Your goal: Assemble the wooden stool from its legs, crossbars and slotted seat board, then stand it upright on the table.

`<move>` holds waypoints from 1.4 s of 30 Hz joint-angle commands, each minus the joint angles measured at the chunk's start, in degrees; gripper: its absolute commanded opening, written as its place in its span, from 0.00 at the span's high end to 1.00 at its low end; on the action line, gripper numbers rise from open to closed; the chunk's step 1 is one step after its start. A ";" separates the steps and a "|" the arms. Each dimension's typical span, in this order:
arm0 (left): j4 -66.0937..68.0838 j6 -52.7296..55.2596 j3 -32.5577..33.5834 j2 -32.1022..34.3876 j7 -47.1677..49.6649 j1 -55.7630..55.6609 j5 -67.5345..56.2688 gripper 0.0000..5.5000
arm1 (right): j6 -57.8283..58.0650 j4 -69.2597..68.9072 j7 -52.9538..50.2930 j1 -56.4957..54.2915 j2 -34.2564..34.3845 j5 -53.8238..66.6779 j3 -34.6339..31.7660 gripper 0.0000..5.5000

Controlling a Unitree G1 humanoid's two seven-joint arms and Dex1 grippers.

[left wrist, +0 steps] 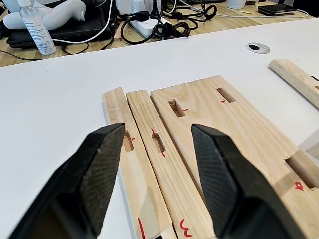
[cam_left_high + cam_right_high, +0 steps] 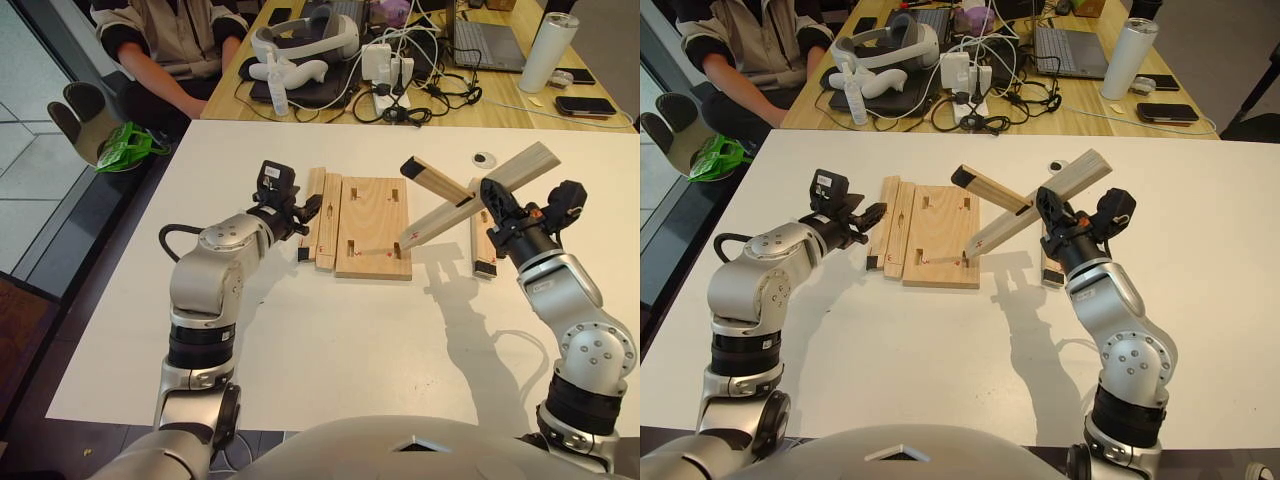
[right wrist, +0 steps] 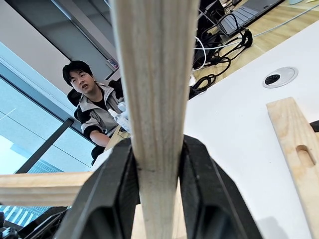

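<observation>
A pale wooden slotted seat board [image 2: 373, 228], cut with four small rectangular slots, is laid flat in the middle of the white table [image 2: 330, 340]. Two slotted bars [image 2: 326, 228] are laid side by side against its left edge, one with a dark near end. Short red handwritten marks are drawn beside the slots and on the bar ends; one resembles a "3", the rest cannot be read. The left gripper [image 1: 158, 130] is held just above these bars with its fingers spread apart and nothing between them. A leg [image 2: 445, 220] is clamped between the fingers of the right gripper [image 2: 490, 203] and tilted, its lower end touching the board's near right corner. A crossbar [image 2: 435, 180] is joined across it. Another bar [image 2: 484, 245] is laid on the table just right of the board.
</observation>
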 commanded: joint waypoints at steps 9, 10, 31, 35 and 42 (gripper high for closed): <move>-2.11 0.17 0.22 -3.64 2.59 -2.15 -1.41 0.55 | -1.20 3.37 -0.59 0.96 2.33 -3.75 1.03 0.82; -2.21 0.20 0.17 -3.79 2.66 -2.27 -1.50 0.55 | -1.35 3.35 -0.75 0.89 3.02 -4.09 1.45 0.82; -1.78 -0.20 0.85 -2.56 3.05 -3.79 -1.96 0.55 | -2.78 -1.17 12.15 3.92 -8.44 -25.07 11.99 0.82; -1.63 -0.26 1.29 -2.03 2.98 -4.68 -1.89 0.55 | -2.94 -1.31 17.05 5.66 -10.19 -25.61 11.56 0.82; -1.62 -0.12 1.83 -0.55 2.68 -5.07 -1.88 0.55 | -2.55 -2.49 21.63 9.32 -14.10 -31.45 14.59 0.82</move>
